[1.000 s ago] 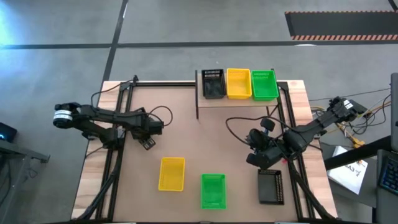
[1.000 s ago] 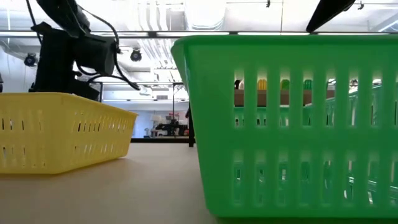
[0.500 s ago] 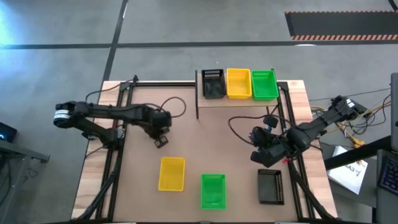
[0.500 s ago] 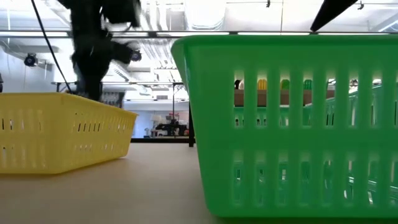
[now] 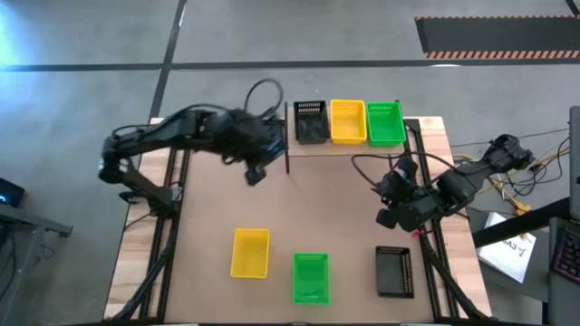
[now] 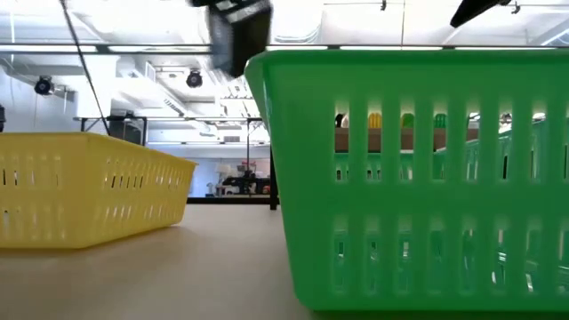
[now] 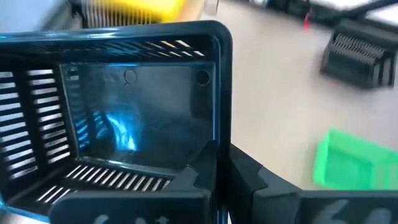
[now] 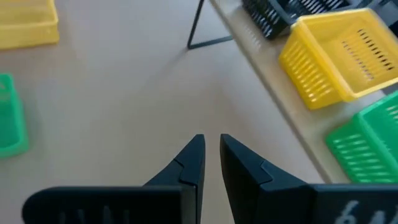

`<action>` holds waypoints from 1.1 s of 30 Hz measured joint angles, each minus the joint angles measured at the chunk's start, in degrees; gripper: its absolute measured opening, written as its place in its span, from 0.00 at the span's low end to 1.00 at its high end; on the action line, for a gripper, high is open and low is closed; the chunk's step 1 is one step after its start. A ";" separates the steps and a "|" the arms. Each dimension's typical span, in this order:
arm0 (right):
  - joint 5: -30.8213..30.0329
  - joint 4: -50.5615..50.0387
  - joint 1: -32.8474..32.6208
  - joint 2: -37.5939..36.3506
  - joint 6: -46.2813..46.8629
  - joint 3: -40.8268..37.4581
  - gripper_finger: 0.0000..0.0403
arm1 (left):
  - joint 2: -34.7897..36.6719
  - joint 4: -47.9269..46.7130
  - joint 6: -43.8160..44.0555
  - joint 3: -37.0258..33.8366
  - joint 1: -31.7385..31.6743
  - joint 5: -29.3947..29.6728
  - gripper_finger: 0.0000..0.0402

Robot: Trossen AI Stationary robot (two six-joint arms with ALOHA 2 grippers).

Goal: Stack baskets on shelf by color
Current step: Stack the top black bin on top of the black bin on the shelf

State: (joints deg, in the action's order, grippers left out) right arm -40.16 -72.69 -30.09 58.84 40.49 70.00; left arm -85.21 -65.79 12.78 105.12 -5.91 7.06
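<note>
The shelf (image 5: 344,148) at the far edge carries a black basket (image 5: 311,122), a yellow one (image 5: 348,121) and a green one (image 5: 385,123) side by side. A yellow basket (image 5: 251,252), a green one (image 5: 310,277) and a black one (image 5: 395,271) stand on the table near its front edge. My left gripper (image 5: 256,170) is shut and raised by the shelf's left end. Its wrist view looks down into another black basket (image 7: 137,112). My right gripper (image 5: 388,219) hovers beyond the table's black basket, its fingers (image 8: 211,142) a narrow gap apart, holding nothing. My left gripper (image 7: 222,163) comes from above. In its wrist view the shut fingertips line up with a corner of the black basket's rim (image 7: 219,146). The basket hangs in the air from my left gripper.
Bare tabletop lies between the shelf and the three baskets at the front. Dark frame rails run along the table's left and right sides (image 5: 168,235). In the low view the green basket (image 6: 418,178) and the yellow basket (image 6: 89,187) stand close before the camera.
My left gripper has swung from the table's left middle toward the far edge and the right, up to the shelf's left end, rising as it went. My right gripper has drawn a little toward the far edge, away from the table's black basket.
</note>
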 joint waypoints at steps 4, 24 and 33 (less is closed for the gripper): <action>-1.93 0.05 0.02 -0.40 0.13 0.00 0.11 | -8.72 2.25 -6.45 9.97 -1.41 0.01 0.00; -1.90 0.08 0.00 1.27 6.94 -0.02 0.11 | -30.22 5.85 -16.87 21.80 -7.31 10.47 0.00; -1.92 0.08 0.00 1.34 6.93 -0.02 0.11 | -31.39 11.09 -22.98 20.68 -8.73 11.91 0.00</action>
State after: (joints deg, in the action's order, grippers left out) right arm -42.09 -72.61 -30.09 60.18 47.42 69.97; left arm -116.61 -54.70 -10.20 125.80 -14.65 18.96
